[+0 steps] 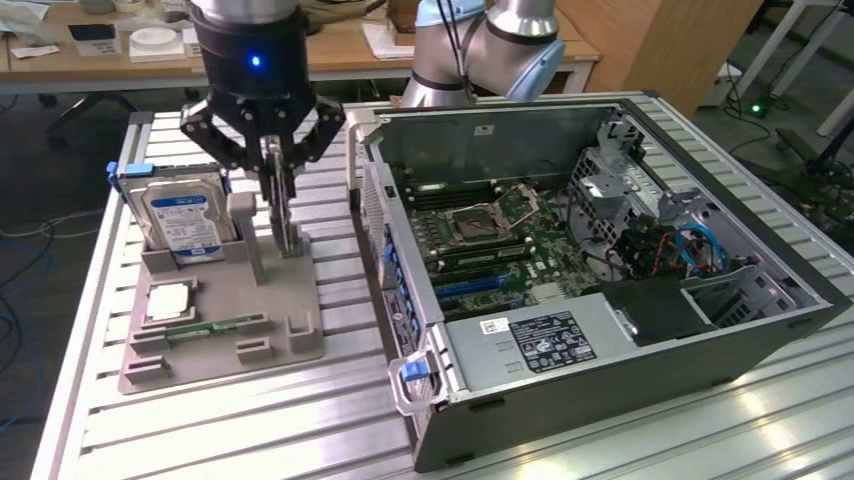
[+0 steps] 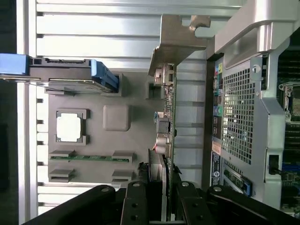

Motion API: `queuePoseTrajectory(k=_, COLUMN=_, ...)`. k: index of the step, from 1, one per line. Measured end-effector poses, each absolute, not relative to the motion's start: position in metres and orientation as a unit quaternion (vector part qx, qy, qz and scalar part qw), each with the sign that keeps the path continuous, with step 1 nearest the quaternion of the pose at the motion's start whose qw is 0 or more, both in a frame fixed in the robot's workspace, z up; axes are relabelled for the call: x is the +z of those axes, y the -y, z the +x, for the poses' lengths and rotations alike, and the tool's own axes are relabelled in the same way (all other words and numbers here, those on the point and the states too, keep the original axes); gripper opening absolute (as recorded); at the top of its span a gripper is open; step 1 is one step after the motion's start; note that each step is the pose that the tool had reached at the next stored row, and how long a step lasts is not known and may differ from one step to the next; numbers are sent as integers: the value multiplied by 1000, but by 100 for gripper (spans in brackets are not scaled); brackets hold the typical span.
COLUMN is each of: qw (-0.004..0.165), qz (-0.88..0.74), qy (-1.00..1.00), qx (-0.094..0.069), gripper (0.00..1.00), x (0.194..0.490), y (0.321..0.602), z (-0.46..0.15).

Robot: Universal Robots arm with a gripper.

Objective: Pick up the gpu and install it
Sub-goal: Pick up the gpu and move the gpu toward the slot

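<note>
We see the gripper [image 1: 276, 190] closed narrow on the gpu [image 1: 284, 235], pinching the thin card edge-on from above. The card stands upright over the grey holder [image 1: 227, 345], near the holder's side that faces the computer case [image 1: 747, 300]. We cannot quite tell whether its lower edge rests in the holder's slot or hangs just clear of it.

Just beside the card, towards the exterior view's left, a hard drive [image 1: 183, 222] with a blue-white label stands on edge in the same holder. In front of the drive a processor chip [image 1: 170, 300] lies flat, and a narrow green memory stick [image 1: 220, 327] lies beside it. The holder sits on a slatted metal table [image 1: 267, 430].

To the exterior view's right the case lies open on the table, its motherboard [image 1: 514, 245] facing up. The case's near wall [image 1: 380, 215] stands between the card and the board.

The wrist view looks down along the card and shows its pale metal end bracket [image 2: 176, 42] at the far end, components along its face, and the perforated back panel of the case with its ports close beside it. The exterior view gives us the inside of the case: the board's blue slots, the labelled power supply [image 1: 541, 340] and the wiring.
</note>
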State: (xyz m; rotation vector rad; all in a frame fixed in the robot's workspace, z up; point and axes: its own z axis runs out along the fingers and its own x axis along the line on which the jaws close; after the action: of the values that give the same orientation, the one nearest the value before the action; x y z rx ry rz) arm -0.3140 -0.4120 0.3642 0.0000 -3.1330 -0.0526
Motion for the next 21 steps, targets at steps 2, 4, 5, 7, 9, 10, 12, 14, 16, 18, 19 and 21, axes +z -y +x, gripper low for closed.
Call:
queuePoseTrajectory(k=2, qw=4, qz=0, qy=1000, qx=-17, gripper=27, x=372, y=412, z=-314)
queuePoseTrajectory(k=4, qw=4, qz=0, qy=1000, qx=-17, gripper=27, x=379, y=412, z=-314)
queuePoseTrajectory(k=5, qw=4, qz=0, qy=1000, qx=-17, gripper=27, x=382, y=412, z=-314)
queuePoseTrajectory(k=7, qw=4, qz=0, qy=1000, qx=-17, gripper=27, x=388, y=412, z=-314)
queuePoseTrajectory(k=9, qw=4, qz=1, qy=1000, qx=-17, gripper=27, x=392, y=412, z=-314)
queuePoseTrajectory(k=10, qw=4, qz=2, qy=1000, qx=-17, gripper=27, x=393, y=412, z=-314)
queuePoseTrajectory(k=12, qw=5, qz=6, qy=1000, qx=-17, gripper=27, x=394, y=412, z=-314)
queuePoseTrajectory(k=14, qw=6, qz=8, qy=1000, qx=-17, gripper=27, x=397, y=412, z=-314)
queuePoseTrajectory(k=16, qw=6, qz=8, qy=1000, qx=-17, gripper=27, x=402, y=412, z=-314)
queuePoseTrajectory(k=18, qw=6, qz=8, qy=1000, qx=-17, gripper=27, x=406, y=412, z=-314)
queuePoseTrajectory(k=19, qw=5, qz=8, qy=1000, qx=-17, gripper=27, x=406, y=412, z=-314)
queuePoseTrajectory(k=21, qw=5, qz=8, qy=1000, qx=-17, gripper=27, x=407, y=412, z=-314)
